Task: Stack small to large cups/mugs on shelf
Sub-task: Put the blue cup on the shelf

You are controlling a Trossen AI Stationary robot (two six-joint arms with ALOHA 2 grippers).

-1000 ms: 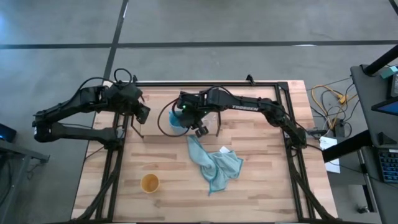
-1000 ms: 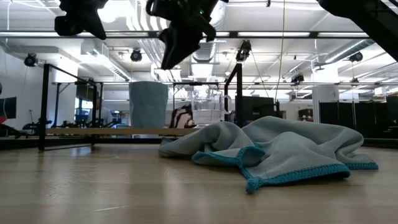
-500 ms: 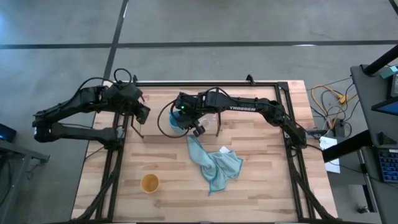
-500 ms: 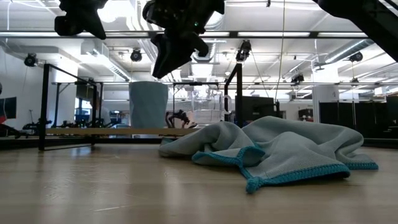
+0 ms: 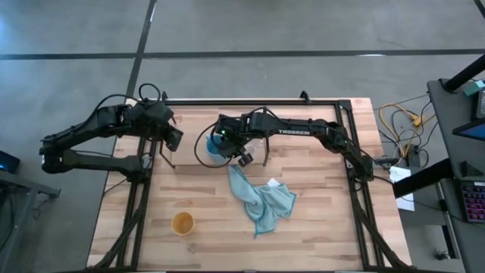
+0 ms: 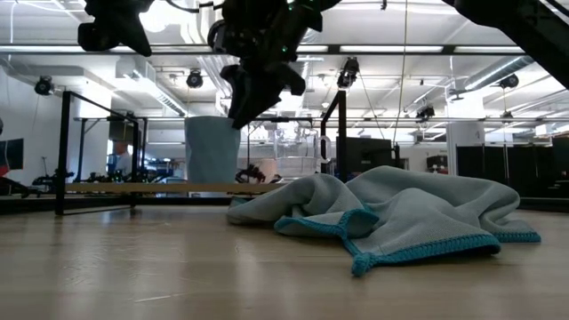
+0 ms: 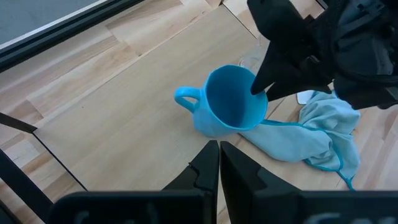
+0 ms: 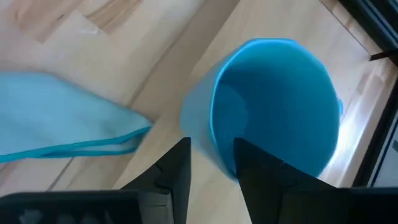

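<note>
A light blue mug (image 5: 214, 146) stands upright on the shelf board (image 6: 160, 188), its handle (image 7: 184, 97) toward the back of the table. My right gripper (image 8: 212, 163) is open just above the mug's rim (image 6: 212, 118), pointing down at a slant. One finger (image 8: 177, 163) is outside the wall and the other (image 8: 252, 163) is over the hollow. My left gripper (image 7: 216, 163) is shut and empty, high at the shelf's left end (image 5: 176, 138). A clear glass cup (image 6: 295, 147) stands on the shelf to the right of the mug. The yellow-orange cup (image 5: 182, 223) stands on the table near the front left. My right gripper stands astride the mug's rim on the side facing the cloth (image 8: 211, 146); I cannot tell whether a finger touches it.
A crumpled light blue cloth (image 5: 261, 197) lies on the table in front of the shelf, one corner reaching the mug's foot (image 7: 273, 127). Black frame uprights (image 6: 339, 142) rise at the shelf's ends. Cables (image 5: 402, 121) lie off the table's right edge.
My right gripper has come down toward the mug's rim and tipped its fingers more steeply downward. The mug has stayed in place.
</note>
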